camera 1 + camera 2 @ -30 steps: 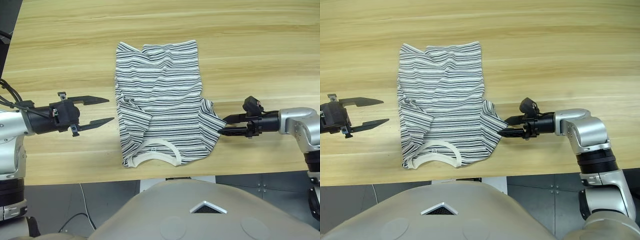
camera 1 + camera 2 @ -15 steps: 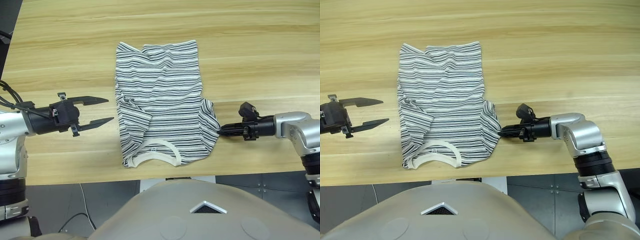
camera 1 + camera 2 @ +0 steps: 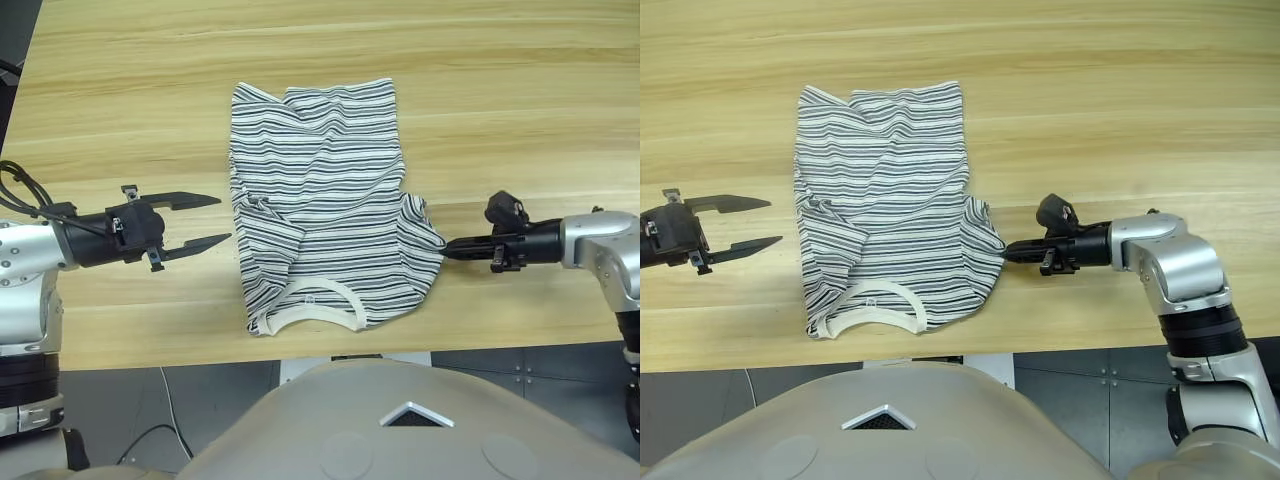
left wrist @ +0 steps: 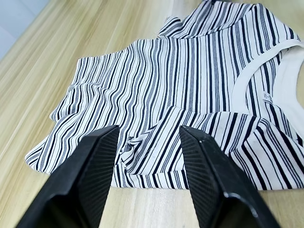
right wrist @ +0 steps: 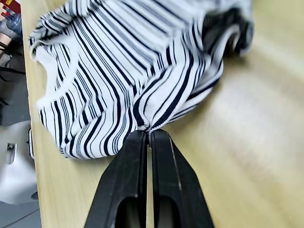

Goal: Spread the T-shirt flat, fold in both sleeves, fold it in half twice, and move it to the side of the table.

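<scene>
Early in the job: the striped T-shirt lies spread on the wooden surface, collar toward the near edge and hem farther off. The right end effector is pinched tight on a fold of cloth at the shirt's right side. The left end effector hovers wide open beside the opposite side, holding nothing. The right sleeve fold, two halvings and the move aside all appear to remain.
</scene>
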Robot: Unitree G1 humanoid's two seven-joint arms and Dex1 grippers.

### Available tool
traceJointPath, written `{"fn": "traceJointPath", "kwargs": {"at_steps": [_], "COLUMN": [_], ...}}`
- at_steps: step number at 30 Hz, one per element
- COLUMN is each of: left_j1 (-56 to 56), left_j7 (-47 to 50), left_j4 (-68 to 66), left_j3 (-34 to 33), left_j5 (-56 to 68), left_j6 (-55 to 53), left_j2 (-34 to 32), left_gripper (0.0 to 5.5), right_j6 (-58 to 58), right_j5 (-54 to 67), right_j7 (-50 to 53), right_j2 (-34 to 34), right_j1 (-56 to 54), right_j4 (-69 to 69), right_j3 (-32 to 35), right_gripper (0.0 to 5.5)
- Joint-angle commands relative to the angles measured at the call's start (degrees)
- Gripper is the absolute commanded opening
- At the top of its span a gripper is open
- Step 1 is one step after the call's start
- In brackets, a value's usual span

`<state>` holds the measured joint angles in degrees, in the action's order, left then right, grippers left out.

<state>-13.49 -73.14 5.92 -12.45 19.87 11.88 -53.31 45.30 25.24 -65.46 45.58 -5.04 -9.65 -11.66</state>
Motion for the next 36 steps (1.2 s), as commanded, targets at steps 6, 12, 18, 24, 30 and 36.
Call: {"fn": "traceJointPath", "kwargs": {"at_steps": [6, 12, 18, 24, 30, 36], "left_j1": [1.09, 0.96, 1.4, 2.29, 3.09, 4.26], "left_j7": [0.09, 0.32, 0.13, 0.13, 0.12, -0.27], "left_j4": [-0.06, -0.18, -0.32, -0.44, -0.57, -1.06], "left_j3": [1.04, 1.56, 2.0, 2.8, 3.45, 4.08], "left_j5": [-0.6, -1.03, -0.88, -0.92, -0.79, -0.71], "left_j6": [0.99, 1.4, 1.49, 1.31, 1.07, 0.96], "left_j2": [-0.26, -0.22, -0.11, 0.04, -0.04, -0.18], "left_gripper": [2.38, 2.38, 2.38, 2.38, 2.38, 2.38], "right_j6": [1.67, 1.68, 1.39, -0.1, -2.59, -5.2], "right_j5": [1.96, 3.03, 1.07, -2.65, -6.04, -8.43], "right_j7": [2.44, 3.27, 4.63, 5.83, 6.63, 6.98], "right_j2": [-0.01, -1.61, -5.85, -10.73, -14.7, -17.36], "right_j1": [-2.5, -4.42, -8.39, -11.08, -12.42, -12.99], "right_j4": [-6.85, -11.62, -13.57, -10.26, -4.21, 1.11], "right_j3": [1.26, -0.9, -8.42, -16.26, -19.77, -20.66], "right_gripper": [0.12, 0.12, 0.12, 0.12, 0.12, 0.32]}}
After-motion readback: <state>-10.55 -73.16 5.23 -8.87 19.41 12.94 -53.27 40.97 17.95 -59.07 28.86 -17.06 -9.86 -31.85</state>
